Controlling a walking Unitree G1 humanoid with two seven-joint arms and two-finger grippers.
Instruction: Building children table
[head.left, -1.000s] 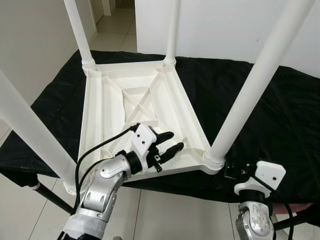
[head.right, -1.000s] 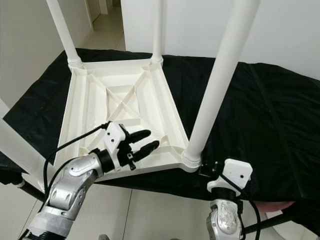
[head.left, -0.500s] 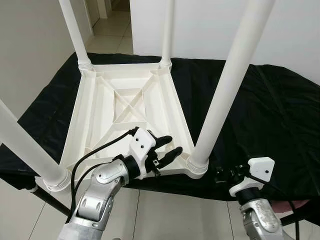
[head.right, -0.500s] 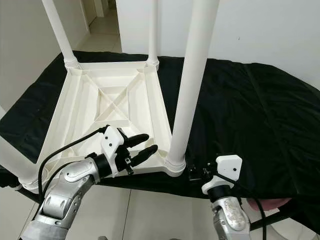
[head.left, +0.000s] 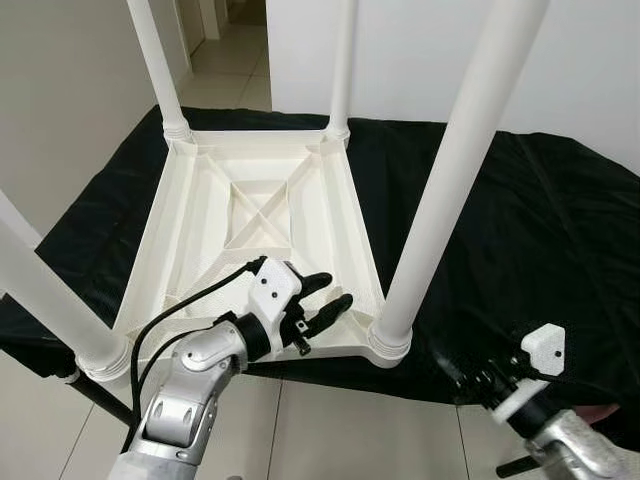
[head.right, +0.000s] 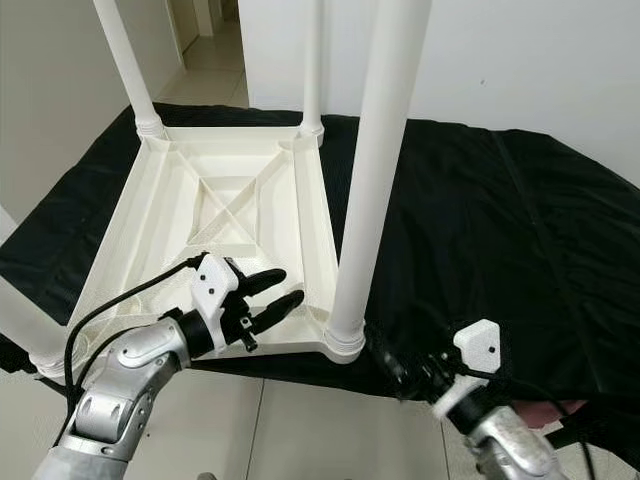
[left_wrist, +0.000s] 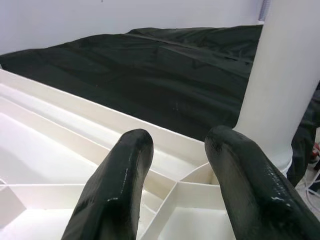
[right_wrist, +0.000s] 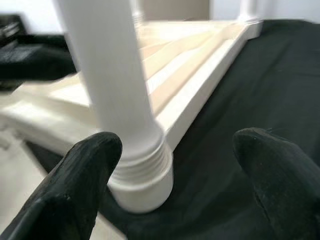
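Observation:
The white plastic children's table (head.left: 260, 210) lies upside down on a black cloth, its legs pointing up. Its near right leg (head.left: 440, 190) is seated in the corner socket (head.left: 388, 340). My left gripper (head.left: 333, 290) is open, hovering over the ribbed underside at the near rim, just left of that socket; its view shows the rib junction between the fingers (left_wrist: 120, 185) and the leg (left_wrist: 285, 75) beside them. My right gripper (head.right: 392, 362) is open, low at the cloth's front edge, pointing at the leg's base (right_wrist: 135, 165) from the right, apart from it.
The black cloth (head.left: 520, 220) covers the whole work surface and drops off at the front edge. Tiled floor (head.left: 330, 430) lies below. A white wall (head.left: 600, 70) stands behind, and a doorway opens at the back left (head.left: 225, 30). Tall far legs (head.left: 160, 70) rise at the table's far end.
My right arm has turned and moved at the same height, still beside the near right leg's base. The left gripper stays open over the near rim. The camera has shifted a little.

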